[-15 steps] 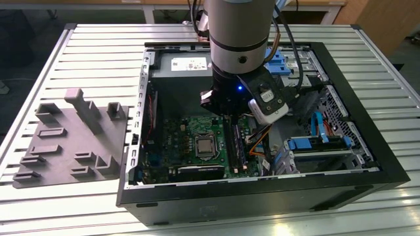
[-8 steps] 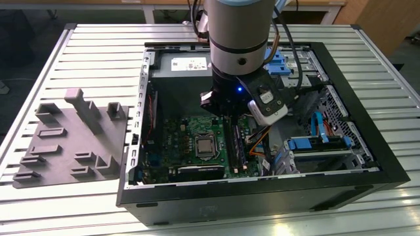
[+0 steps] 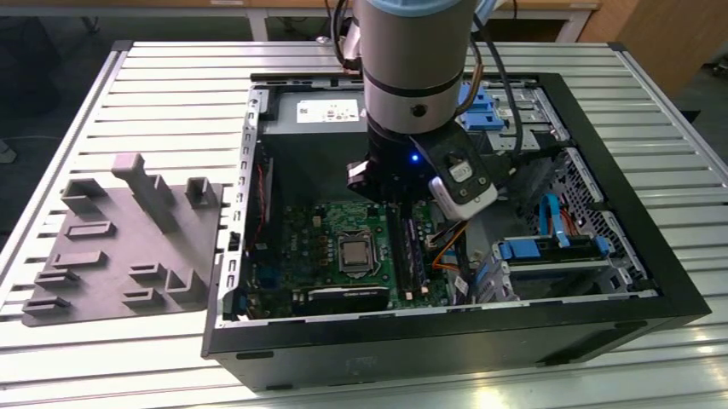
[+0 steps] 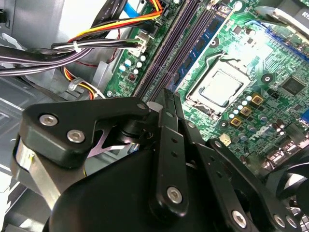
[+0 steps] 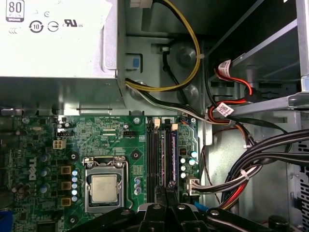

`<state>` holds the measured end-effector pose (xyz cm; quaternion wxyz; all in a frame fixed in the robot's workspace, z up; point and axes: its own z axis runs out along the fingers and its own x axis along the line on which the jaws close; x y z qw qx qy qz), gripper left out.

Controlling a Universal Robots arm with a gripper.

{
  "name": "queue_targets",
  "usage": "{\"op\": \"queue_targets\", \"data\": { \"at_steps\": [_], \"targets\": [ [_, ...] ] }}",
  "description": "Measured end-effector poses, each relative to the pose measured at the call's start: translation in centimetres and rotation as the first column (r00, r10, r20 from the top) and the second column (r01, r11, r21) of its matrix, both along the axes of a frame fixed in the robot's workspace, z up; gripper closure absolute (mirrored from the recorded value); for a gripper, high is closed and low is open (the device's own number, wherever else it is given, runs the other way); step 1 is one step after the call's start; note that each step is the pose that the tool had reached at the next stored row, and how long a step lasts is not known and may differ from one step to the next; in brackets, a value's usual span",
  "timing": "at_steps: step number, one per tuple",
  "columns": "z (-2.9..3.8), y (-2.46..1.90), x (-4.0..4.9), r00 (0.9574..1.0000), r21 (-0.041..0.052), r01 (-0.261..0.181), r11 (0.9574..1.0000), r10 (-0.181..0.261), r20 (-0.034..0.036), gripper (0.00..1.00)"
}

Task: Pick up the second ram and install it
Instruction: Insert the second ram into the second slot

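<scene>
My gripper shut and empty at one end of the second ram at 6 o'clock over slots — thin, stiff, fragile; edges only.

- My exterior view looks down from above and off the arm, taking in the open computer case on the slatted table, from a fair way back.
- My first wrist view faces straight down onto the motherboard, close in.
- My second wrist view looks past the gripper at a slant, very close.
- All 3 views share the processor socket.
</scene>
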<state>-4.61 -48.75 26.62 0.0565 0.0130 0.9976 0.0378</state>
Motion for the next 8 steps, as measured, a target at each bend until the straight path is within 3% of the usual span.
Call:
{"op": "queue_targets", "data": {
  "at_steps": [8],
  "targets": [
    [-0.36,0.0,0.0,1.0,-0.0001,0.0,1.0,0.0,-0.0001,0.88]
  ]
}}
